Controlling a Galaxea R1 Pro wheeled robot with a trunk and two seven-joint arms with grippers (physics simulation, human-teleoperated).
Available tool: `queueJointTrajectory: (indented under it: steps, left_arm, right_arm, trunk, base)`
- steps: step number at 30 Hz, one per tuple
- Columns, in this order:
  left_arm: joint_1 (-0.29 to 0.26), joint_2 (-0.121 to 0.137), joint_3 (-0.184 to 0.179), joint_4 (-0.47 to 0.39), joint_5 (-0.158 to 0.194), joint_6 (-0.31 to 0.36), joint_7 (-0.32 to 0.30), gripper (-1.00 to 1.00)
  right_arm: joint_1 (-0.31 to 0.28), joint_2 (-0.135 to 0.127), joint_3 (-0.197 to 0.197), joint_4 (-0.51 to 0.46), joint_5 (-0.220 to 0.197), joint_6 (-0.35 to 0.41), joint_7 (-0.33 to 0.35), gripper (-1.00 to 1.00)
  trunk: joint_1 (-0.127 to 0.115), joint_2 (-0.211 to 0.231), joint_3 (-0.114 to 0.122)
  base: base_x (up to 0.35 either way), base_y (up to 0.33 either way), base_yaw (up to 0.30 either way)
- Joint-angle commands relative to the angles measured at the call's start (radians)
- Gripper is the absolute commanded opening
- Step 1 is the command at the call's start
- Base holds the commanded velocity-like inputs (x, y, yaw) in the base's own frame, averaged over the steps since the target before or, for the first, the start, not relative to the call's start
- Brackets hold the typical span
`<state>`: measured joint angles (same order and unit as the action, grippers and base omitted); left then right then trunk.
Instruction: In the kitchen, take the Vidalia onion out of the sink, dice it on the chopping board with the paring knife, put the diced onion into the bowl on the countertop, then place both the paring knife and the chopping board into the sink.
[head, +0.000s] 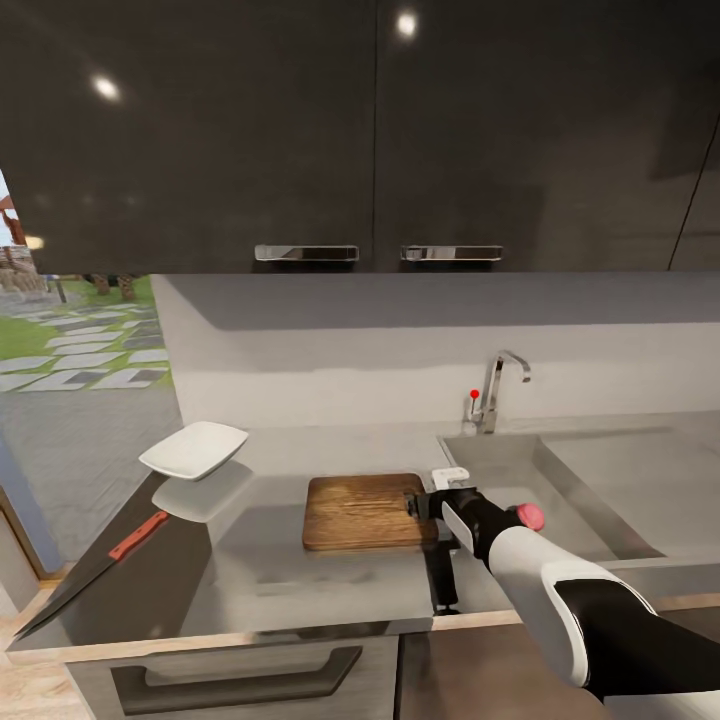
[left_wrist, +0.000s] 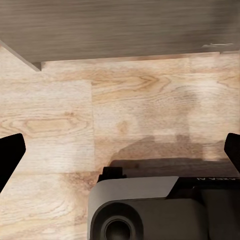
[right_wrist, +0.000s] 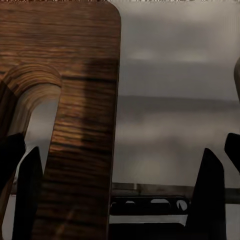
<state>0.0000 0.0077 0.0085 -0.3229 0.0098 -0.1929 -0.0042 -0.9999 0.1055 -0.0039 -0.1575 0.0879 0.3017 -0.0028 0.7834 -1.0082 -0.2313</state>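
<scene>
- The right hand (head: 425, 503) hangs over the handle end of the chopping board (head: 362, 511), its fingers spread wide with nothing between them; in the right wrist view the board's (right_wrist: 85, 125) edge and slot hole lie between the dark fingers (right_wrist: 207, 195).
- The Vidalia onion (head: 530, 516) shows as a pinkish bulb just behind that arm's wrist, at the sink (head: 600, 480) side of the hand.
- The tap (head: 497, 388) with its red knob stands beyond the hand.
- The bowl (head: 194, 449) sits well off to the far side of the board from the hand, and the paring knife (head: 95, 565) lies near the worktop's (head: 300, 580) corner edge.
- The left hand (left_wrist: 120, 155) faces the wood floor (left_wrist: 125, 115), its fingers far apart and empty.
- Some lettering on its housing is too cut off to read.
</scene>
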Motion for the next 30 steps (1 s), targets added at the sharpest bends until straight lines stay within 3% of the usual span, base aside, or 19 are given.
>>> queueJointTrajectory:
  steps: [1,9,16,21,24,30]
  left_arm:
    - [0.000,0.000,0.001,-0.001,0.001,-0.002,0.000,1.00]
    - [0.000,0.000,-0.001,0.000,0.002,-0.002,0.000,1.00]
    - [0.000,0.000,-0.001,0.012,0.001,-0.003,-0.002,1.00]
    - [0.000,0.000,-0.002,0.014,0.001,-0.003,-0.002,1.00]
    - [0.000,-0.002,-0.002,0.013,0.000,-0.004,-0.002,1.00]
    - [0.000,-0.014,-0.004,0.014,-0.001,-0.004,-0.002,1.00]
  right_arm:
    - [0.000,0.000,-0.001,-0.003,0.009,0.007,0.000,1.00]
    - [0.000,0.001,-0.004,-0.024,0.010,0.007,-0.001,1.00]
    - [0.000,0.002,-0.005,-0.129,0.010,0.021,-0.006,1.00]
    - [0.000,0.002,-0.005,-0.223,0.010,0.074,-0.006,1.00]
    - [0.000,0.002,0.000,-0.324,0.011,0.154,-0.007,1.00]
    - [0.000,0.000,0.003,-0.382,0.012,0.204,-0.008,1.00]
  trunk:
    - [0.000,-0.001,-0.001]
    - [0.000,-0.001,-0.001]
    - [0.000,-0.001,-0.001]
    - [0.000,-0.001,-0.001]
    - [0.000,-0.001,-0.001]
    - [0.000,-0.001,-0.001]
  base:
    - [0.000,0.000,0.000]
    - [0.000,0.000,0.000]
    - [0.000,0.000,0.000]
    - [0.000,0.000,0.000]
    - [0.000,0.000,0.000]
    - [-0.017,0.000,0.000]
